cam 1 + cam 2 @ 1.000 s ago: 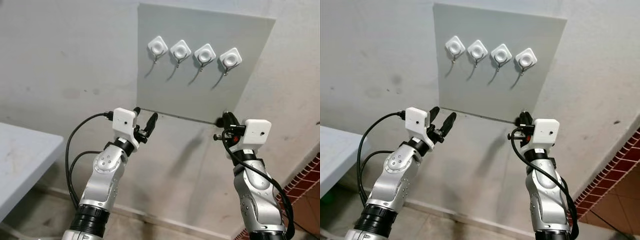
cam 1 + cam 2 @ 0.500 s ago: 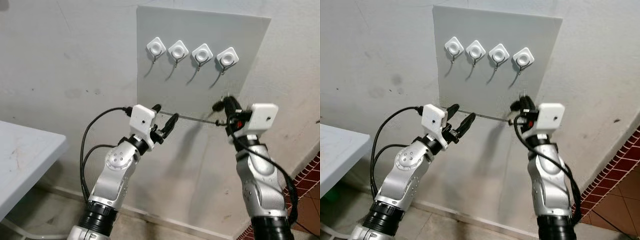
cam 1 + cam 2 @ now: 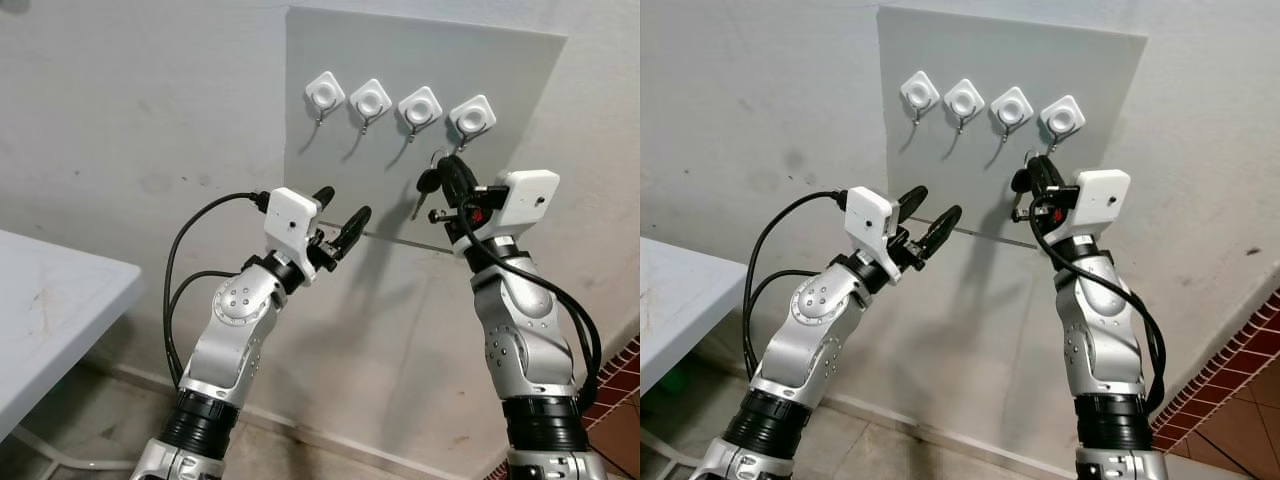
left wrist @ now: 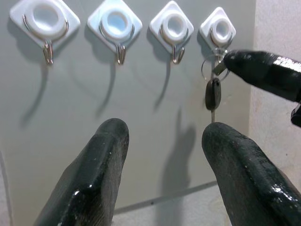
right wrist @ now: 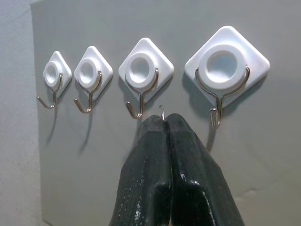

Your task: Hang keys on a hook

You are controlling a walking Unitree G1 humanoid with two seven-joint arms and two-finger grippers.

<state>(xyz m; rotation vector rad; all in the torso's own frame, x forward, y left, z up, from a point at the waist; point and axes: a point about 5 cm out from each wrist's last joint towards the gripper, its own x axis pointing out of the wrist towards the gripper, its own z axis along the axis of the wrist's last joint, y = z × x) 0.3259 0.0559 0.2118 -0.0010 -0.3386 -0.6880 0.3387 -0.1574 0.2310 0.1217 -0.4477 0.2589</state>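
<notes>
Four white diamond-shaped hooks sit in a row on a grey panel [image 3: 400,190] on the wall. My right gripper [image 3: 447,170] is shut on the keys' ring [image 4: 214,67], held just under the rightmost hook [image 3: 472,116]. A dark key [image 3: 426,184] dangles from the ring. In the left wrist view the ring lies at that hook's [image 4: 220,34] lower tip; I cannot tell whether it is caught there. In the right wrist view the right gripper [image 5: 165,117] is pressed shut with a bit of wire at its tip. My left gripper [image 3: 343,205] is open and holds nothing, below the left hooks [image 3: 325,92].
A pale table [image 3: 50,320] reaches in from the left, lower down. Red brick tiling [image 3: 628,365] shows at the lower right corner. The panel's bottom edge [image 3: 400,240] runs just behind both grippers.
My right gripper has risen with the keys from the panel's bottom edge up to just under the rightmost hook. The left arm has risen and moved closer to the panel.
</notes>
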